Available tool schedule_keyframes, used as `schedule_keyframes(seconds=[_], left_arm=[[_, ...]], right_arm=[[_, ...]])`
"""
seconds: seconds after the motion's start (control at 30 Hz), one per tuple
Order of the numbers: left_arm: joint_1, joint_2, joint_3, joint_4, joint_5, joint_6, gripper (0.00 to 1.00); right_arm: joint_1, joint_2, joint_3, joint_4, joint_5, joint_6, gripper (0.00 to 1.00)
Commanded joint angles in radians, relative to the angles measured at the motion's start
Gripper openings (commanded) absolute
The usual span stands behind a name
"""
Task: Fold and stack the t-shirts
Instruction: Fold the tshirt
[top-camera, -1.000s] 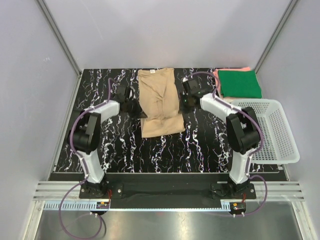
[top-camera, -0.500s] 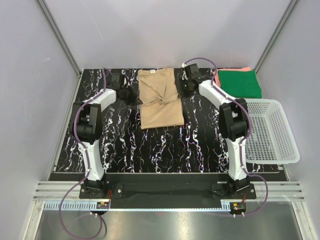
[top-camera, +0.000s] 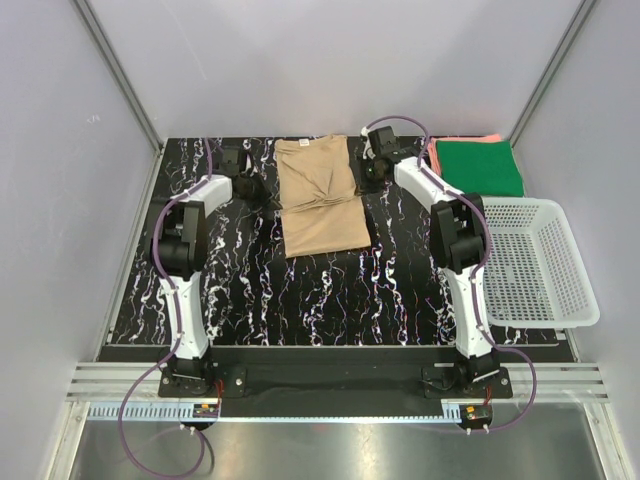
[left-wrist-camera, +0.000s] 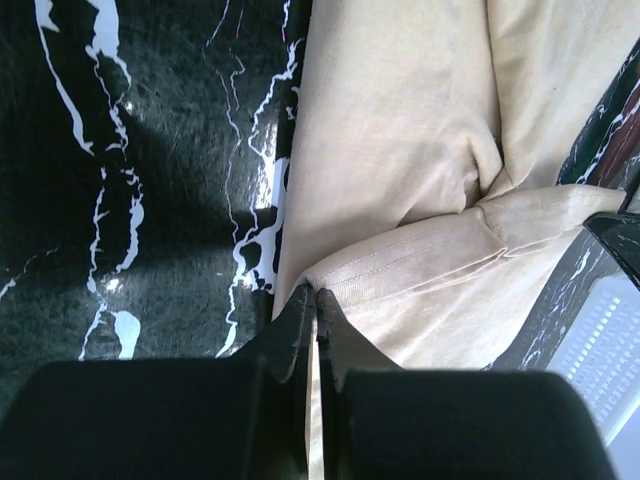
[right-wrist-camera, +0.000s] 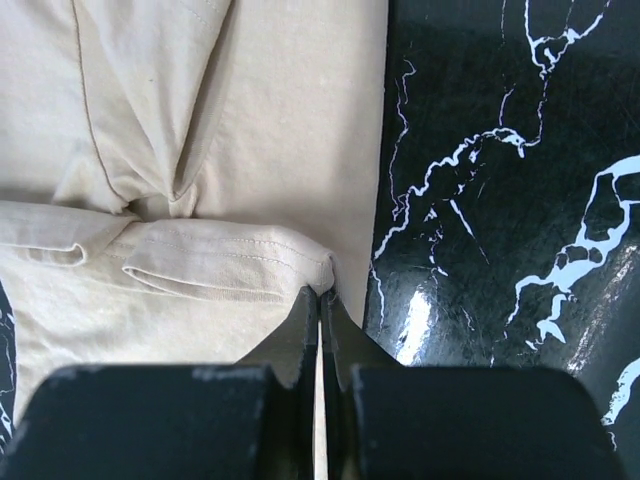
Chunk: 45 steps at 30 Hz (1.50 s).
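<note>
The tan t-shirt lies partly folded at the back middle of the black marble table, its lower half doubled up over the upper half. My left gripper is shut on the shirt's left hem corner. My right gripper is shut on the right hem corner. Both hold the hem low over the shirt's middle. The dark green t-shirt lies folded on the coral-pink t-shirt at the back right.
A white mesh basket stands at the right edge of the table, in front of the folded stack. Grey walls close in the back and both sides. Bare black marble lies in front of the tan shirt.
Both grippers have moved toward the back of the table with the hem, carrying the shirt's lower half further over the upper half. The folded shape is shorter now.
</note>
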Motion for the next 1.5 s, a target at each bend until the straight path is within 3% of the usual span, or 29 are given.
schedule_keyframes(seconds=[0.0,0.23,0.3,0.4,0.43,0.53,0.6,0.8,0.9,1.0,1.13,1.47], left_arm=[[0.009,0.01,0.06,0.011,0.02,0.019,0.04],[0.015,0.031,0.114,-0.008,-0.033,0.025,0.08],[0.018,0.036,0.12,-0.029,-0.047,0.032,0.15],[0.019,0.025,0.128,-0.055,-0.07,0.068,0.15],[0.019,0.01,0.128,-0.057,-0.079,0.08,0.16],[0.019,-0.03,0.128,-0.064,-0.115,0.136,0.35],[0.019,-0.047,0.125,-0.063,-0.104,0.15,0.35],[-0.028,-0.1,0.073,-0.061,-0.119,0.19,0.29],[-0.053,-0.113,0.04,-0.043,-0.118,0.178,0.24],[-0.079,-0.105,0.022,-0.034,-0.121,0.17,0.14],[-0.106,-0.067,0.023,-0.026,-0.141,0.172,0.0],[-0.112,0.045,0.144,-0.017,-0.21,0.172,0.0]], right_arm=[[0.0,0.009,0.072,0.011,-0.02,0.005,0.02],[-0.003,0.099,0.207,-0.016,-0.006,0.017,0.09],[-0.004,0.109,0.224,-0.016,-0.019,0.019,0.19],[-0.004,0.107,0.247,-0.043,-0.004,0.025,0.3],[-0.004,0.104,0.252,-0.052,0.0,0.027,0.32],[-0.006,0.075,0.225,-0.072,0.004,0.039,0.33],[-0.004,0.055,0.195,-0.074,0.012,0.06,0.33],[-0.004,-0.043,0.079,-0.068,0.099,0.099,0.32],[-0.004,-0.057,0.056,-0.055,0.066,0.103,0.32],[-0.004,-0.045,0.027,-0.042,0.029,0.119,0.22],[-0.003,-0.052,-0.053,0.046,-0.01,0.152,0.17],[0.002,-0.003,-0.023,0.118,-0.011,0.188,0.15]])
